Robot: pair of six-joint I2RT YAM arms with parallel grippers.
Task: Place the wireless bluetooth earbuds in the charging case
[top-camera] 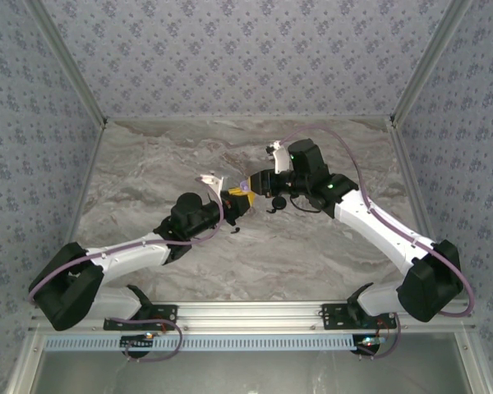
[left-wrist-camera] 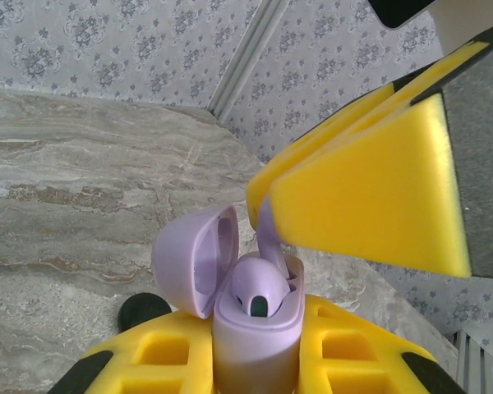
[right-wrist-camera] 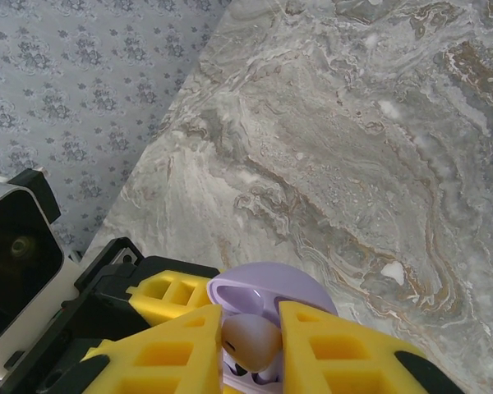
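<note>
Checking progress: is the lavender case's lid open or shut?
Open: the lid is swung back beside the case, showing an earbud inside.

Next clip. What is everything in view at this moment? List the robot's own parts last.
charging case: one, lavender, lid open, held in the left jaws
seated earbud: one, lavender, in the case's well
gripped earbud: one, lavender, between the right jaws at the case's opening
round item: one, black, on the table beside the right arm; too small to identify
small piece: one, black, on the table near the left arm
table: one, grey marble
walls: blue-grey floral pattern, around the table
left gripper: yellow-and-black jaws, shut on the case
right gripper: yellow-and-black jaws, pinching the earbud
</note>
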